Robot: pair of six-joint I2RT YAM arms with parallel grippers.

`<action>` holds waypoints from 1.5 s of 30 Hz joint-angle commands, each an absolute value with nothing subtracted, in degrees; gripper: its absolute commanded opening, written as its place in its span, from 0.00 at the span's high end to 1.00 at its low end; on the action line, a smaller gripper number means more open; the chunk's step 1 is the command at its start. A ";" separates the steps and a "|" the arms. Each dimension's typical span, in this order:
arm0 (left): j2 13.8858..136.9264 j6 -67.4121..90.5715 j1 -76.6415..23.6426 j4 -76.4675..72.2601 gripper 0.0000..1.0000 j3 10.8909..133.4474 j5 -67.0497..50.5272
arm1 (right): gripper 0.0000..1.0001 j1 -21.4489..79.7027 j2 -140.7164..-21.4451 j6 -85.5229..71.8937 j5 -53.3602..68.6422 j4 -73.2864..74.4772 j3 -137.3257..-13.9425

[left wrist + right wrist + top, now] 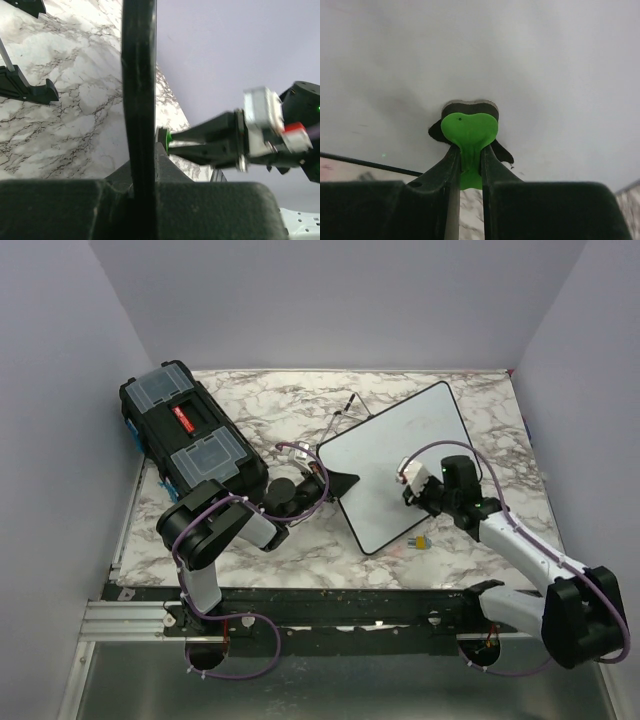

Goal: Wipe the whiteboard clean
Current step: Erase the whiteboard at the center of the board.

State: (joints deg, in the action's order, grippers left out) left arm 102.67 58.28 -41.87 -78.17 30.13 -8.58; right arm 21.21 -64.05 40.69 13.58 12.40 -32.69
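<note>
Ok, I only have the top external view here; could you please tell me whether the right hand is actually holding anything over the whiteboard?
Observer: Yes. The right wrist view shows the right hand shut on a green heart-shaped eraser handle.
Operator: Thanks. Is it making contact?
Observer: A dark pad behind the green piece appears to lie flat against the whiteboard.
Operator: And the other arm?
Observer: In the left wrist view the left hand is shut on the board's black frame, which runs up between its fingers.
</note>
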 commanded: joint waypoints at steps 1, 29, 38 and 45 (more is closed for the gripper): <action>99.33 60.29 -42.75 -91.26 1.00 31.13 -11.91 | 0.99 8.70 -63.86 40.25 11.81 5.68 -30.74; 99.31 60.38 -42.72 -91.27 1.00 31.72 -12.18 | 0.99 -5.65 -70.17 51.71 17.92 7.75 -29.35; 99.41 60.21 -42.73 -91.31 1.00 31.55 -12.22 | 0.99 -5.97 -72.51 45.89 8.78 -1.31 -31.55; 99.83 60.47 -42.72 -91.31 1.00 31.90 -12.23 | 0.99 -4.97 -73.38 54.06 28.32 19.62 -35.05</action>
State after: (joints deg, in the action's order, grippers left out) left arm 102.65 58.22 -42.09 -78.43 30.13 -9.56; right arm -5.76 -71.85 48.51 15.70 5.50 -31.59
